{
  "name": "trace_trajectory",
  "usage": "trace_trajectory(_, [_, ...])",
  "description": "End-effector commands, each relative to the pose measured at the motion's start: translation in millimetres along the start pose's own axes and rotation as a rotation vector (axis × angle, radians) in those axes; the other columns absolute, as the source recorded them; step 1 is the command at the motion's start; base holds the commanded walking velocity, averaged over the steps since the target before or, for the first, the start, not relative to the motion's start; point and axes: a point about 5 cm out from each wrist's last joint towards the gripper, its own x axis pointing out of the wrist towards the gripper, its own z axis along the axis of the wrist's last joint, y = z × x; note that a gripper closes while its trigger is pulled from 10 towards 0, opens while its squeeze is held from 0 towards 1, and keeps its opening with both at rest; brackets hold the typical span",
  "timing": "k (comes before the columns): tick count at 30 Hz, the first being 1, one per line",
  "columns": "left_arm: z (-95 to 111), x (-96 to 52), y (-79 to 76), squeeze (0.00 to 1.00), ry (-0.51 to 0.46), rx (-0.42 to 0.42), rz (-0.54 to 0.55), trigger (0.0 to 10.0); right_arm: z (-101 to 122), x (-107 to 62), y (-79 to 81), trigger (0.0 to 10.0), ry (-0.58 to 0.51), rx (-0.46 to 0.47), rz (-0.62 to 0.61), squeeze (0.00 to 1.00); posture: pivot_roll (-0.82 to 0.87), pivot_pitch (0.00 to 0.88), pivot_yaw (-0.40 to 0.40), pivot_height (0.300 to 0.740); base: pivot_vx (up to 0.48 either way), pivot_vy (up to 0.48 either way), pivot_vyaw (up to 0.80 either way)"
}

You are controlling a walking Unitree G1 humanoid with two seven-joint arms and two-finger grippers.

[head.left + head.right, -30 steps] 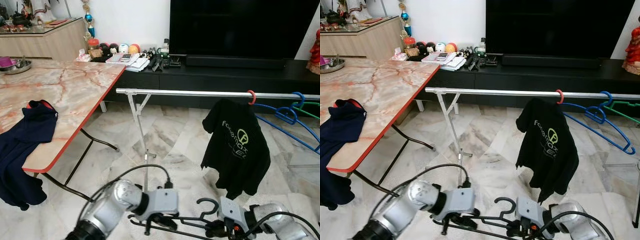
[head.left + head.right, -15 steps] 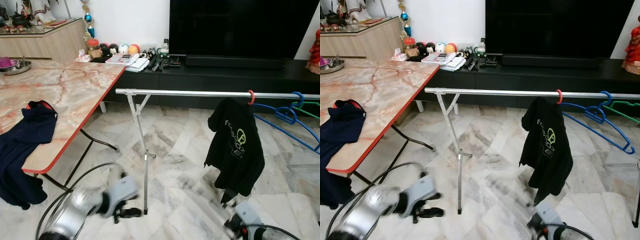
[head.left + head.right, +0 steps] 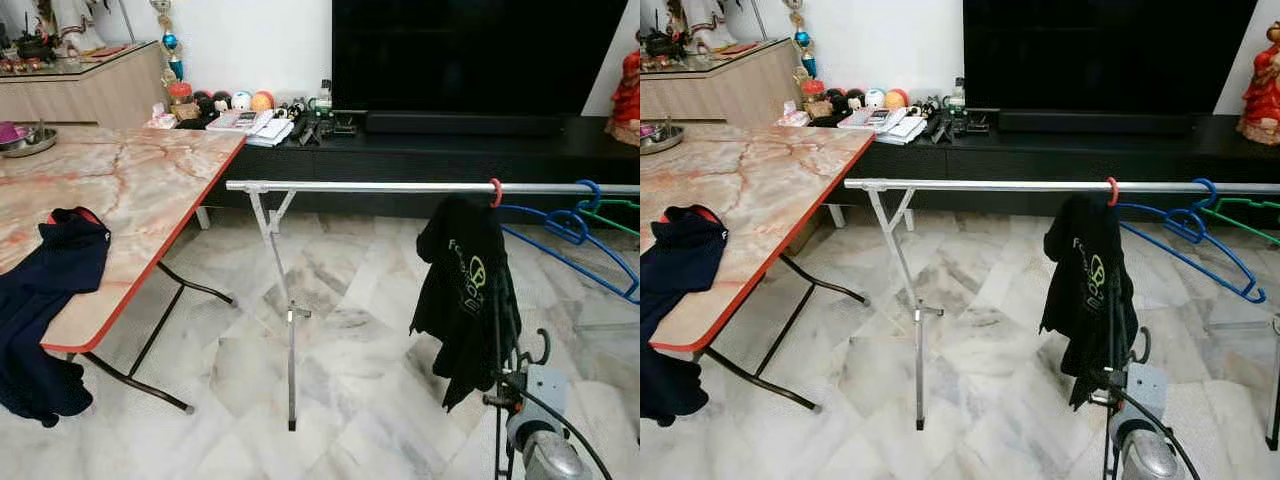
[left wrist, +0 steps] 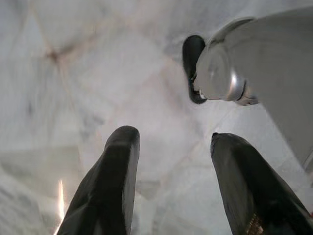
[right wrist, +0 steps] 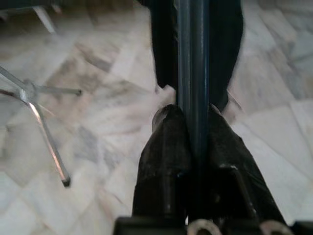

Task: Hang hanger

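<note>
A navy garment (image 3: 45, 290) drapes over the marble desk (image 3: 130, 190) edge at far left. The left pincer (image 4: 171, 186) hangs released over the floor. A silver rail (image 3: 400, 187) crosses the middle, carrying a black T-shirt (image 3: 465, 290) on a red hook, then blue hangers (image 3: 575, 240). The right pincer (image 5: 193, 142), low at right, is clenched on a black hanger (image 3: 497, 370) held upright beside the T-shirt

bare stretch of rail (image 3: 370, 186) left of black shirt (image 3: 462, 290), coloured hangers (image 3: 580, 228) crowding right end
</note>
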Motion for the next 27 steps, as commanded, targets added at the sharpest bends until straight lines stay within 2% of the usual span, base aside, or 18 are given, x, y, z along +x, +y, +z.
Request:
trace_trajectory(1, [7.5,0.3,1.2,0.0,-0.042,-0.032,0.015,10.0,17.2,5.2,14.6,10.0,-0.074,-0.004,0.056,0.0,0.09,0.0,0.04,0.74,0.0,0.0,0.0])
trace_trajectory(4, [13.2,0.9,-1.0,0.0,-0.069,-0.022,0.007,10.0,18.6,5.7,31.7,10.0,-0.079,-0.048,0.155,0.0,0.1,0.0,0.036,0.74,0.0,0.0,0.0])
trace_trajectory(5, [18.2,1.1,0.7,0.0,-0.075,-0.001,0.017,10.0,13.7,5.4,43.9,10.0,-0.041,-0.057,0.238,0.0,0.1,0.0,0.035,0.74,0.0,0.0,0.0])
trace_trajectory(8, [22.8,0.9,4.0,0.0,-0.084,0.001,0.025,10.0,8.9,2.5,55.1,10.0,-0.031,-0.109,0.327,0.0,0.1,0.0,0.035,0.74,0.0,0.0,0.0])
trace_trajectory(9, [26.3,0.5,6.9,0.0,-0.092,0.006,0.032,10.0,4.2,0.8,59.1,10.0,-0.005,-0.16,0.366,0.0,0.1,0.0,0.035,0.74,0.251,0.0,0.0])
trace_trajectory(15, [23.1,-0.1,10.0,0.0,-0.094,0.008,0.039,10.0,3.9,0.7,55.1,10.0,0.003,-0.167,0.359,0.0,0.09,0.0,0.041,0.74,0.294,0.0,0.0])
trace_trajectory(18, [17.9,0.4,6.9,0.0,-0.08,0.01,0.04,10.0,3.4,1.2,50.8,10.0,0.008,-0.166,0.337,0.0,0.09,0.0,0.043,0.74,0.364,0.0,0.0])
trace_trajectory(27, [-0.4,0.2,2.9,0.0,-0.024,0.012,0.034,10.0,-1.6,-0.4,55.3,10.0,0.029,-0.188,0.361,0.0,0.09,0.0,0.04,0.74,0.376,0.0,0.0])
